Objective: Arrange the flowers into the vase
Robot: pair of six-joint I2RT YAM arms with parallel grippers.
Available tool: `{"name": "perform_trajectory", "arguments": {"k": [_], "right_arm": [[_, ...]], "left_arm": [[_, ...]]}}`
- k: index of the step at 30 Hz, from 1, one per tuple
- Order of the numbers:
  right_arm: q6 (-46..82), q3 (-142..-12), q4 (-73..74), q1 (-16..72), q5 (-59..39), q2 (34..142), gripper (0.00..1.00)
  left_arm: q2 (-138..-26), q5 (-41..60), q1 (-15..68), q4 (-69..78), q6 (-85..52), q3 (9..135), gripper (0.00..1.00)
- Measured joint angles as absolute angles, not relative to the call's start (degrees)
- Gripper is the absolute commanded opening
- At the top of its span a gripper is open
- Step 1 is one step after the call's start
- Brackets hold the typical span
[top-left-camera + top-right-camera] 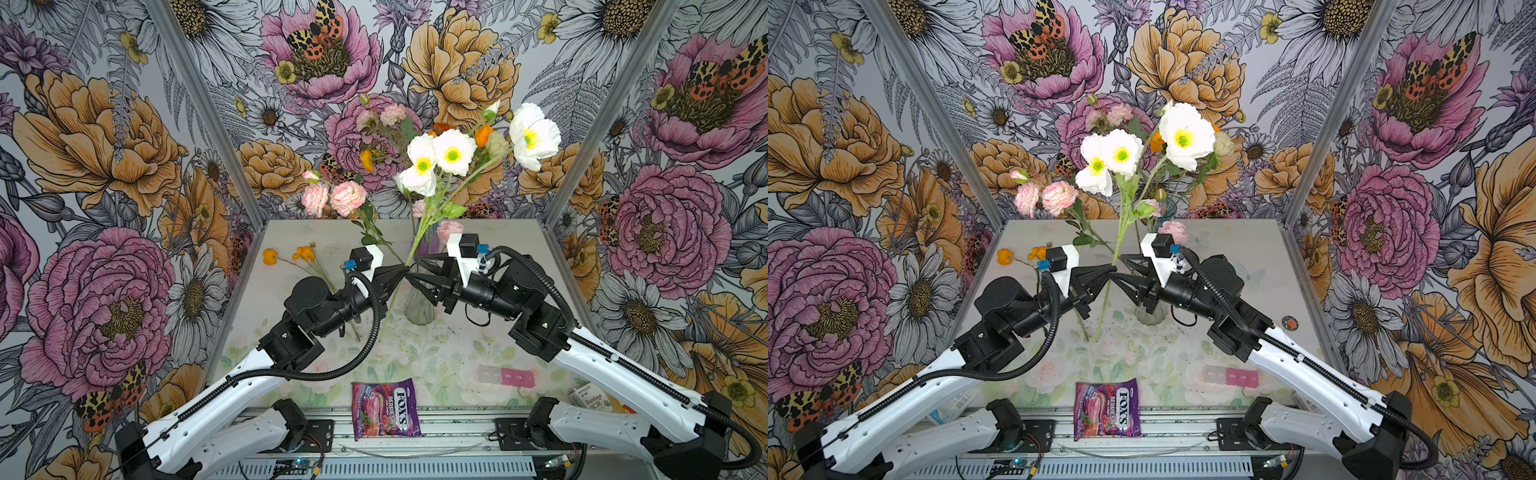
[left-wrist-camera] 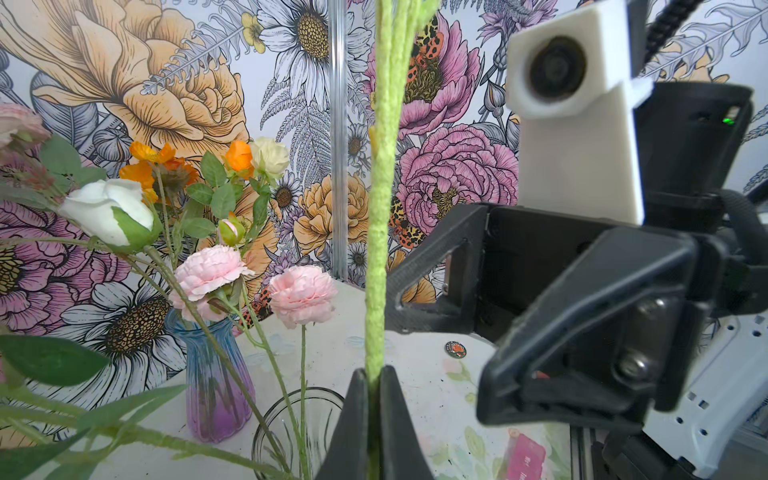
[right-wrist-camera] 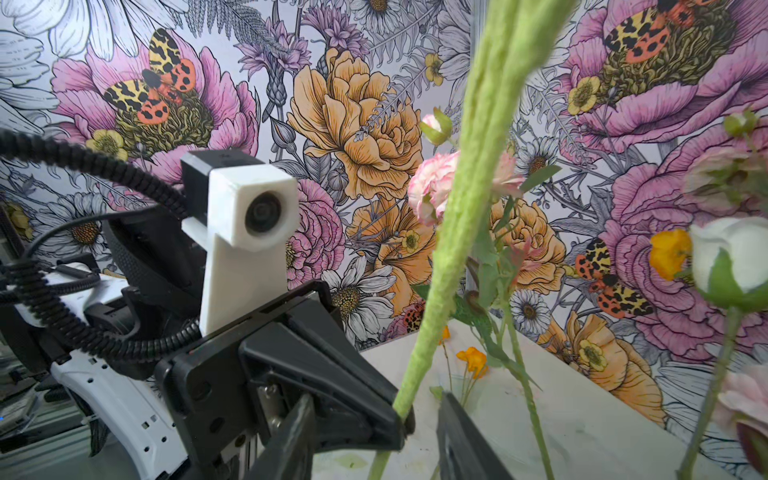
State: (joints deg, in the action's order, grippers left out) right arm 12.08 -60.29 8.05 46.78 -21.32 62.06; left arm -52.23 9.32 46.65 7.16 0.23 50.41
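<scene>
A spray of white flowers stands upright on a fuzzy green stem. My left gripper is shut on that stem, whose lower end hangs just left of the clear glass vase. My right gripper faces it, open, its jaws either side of the same stem without touching it. Behind, a blue-purple vase holds pink, orange and white flowers. Two orange flowers lie on the table.
A pink carnation spray rises just left of the grippers. Near the front edge lie a Fox's candy bag, a pink block and a bandage box. A small round badge lies at right. Flower-printed walls enclose three sides.
</scene>
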Motion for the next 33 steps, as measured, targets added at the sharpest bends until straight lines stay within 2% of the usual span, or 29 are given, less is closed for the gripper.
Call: {"name": "perform_trajectory", "arguments": {"k": [3, 9, 15, 20, 30, 32, 33], "right_arm": [[13.1, -60.3, 10.0, 46.8, -21.6, 63.1, 0.46], [14.5, -60.4, 12.5, 46.4, -21.5, 63.9, 0.32], [15.2, -61.0, 13.7, 46.2, -21.6, 64.8, 0.30], [15.9, -61.1, 14.8, 46.1, -22.2, 65.8, 0.34], [17.1, -62.1, 15.7, 45.7, -22.8, 67.3, 0.02], [17.2, -62.1, 15.7, 45.7, -23.0, 67.3, 0.00], [17.3, -62.1, 15.7, 45.7, -23.2, 67.4, 0.00]], "left_arm": [[-52.2, 7.9, 47.2, 9.1, 0.2, 49.0, 0.00], [-52.2, 5.7, 48.0, 12.6, 0.0, 47.4, 0.00], [-52.2, 3.8, 48.6, 14.7, 0.0, 46.7, 0.00], [-52.2, 3.1, 48.6, 15.3, 0.0, 46.4, 0.00], [-51.3, 2.1, 48.6, 16.2, 0.0, 45.8, 0.00], [-51.0, 1.9, 48.8, 16.4, 0.0, 45.5, 0.00], [-50.9, 1.8, 48.9, 16.4, 0.0, 45.3, 0.08]]}}
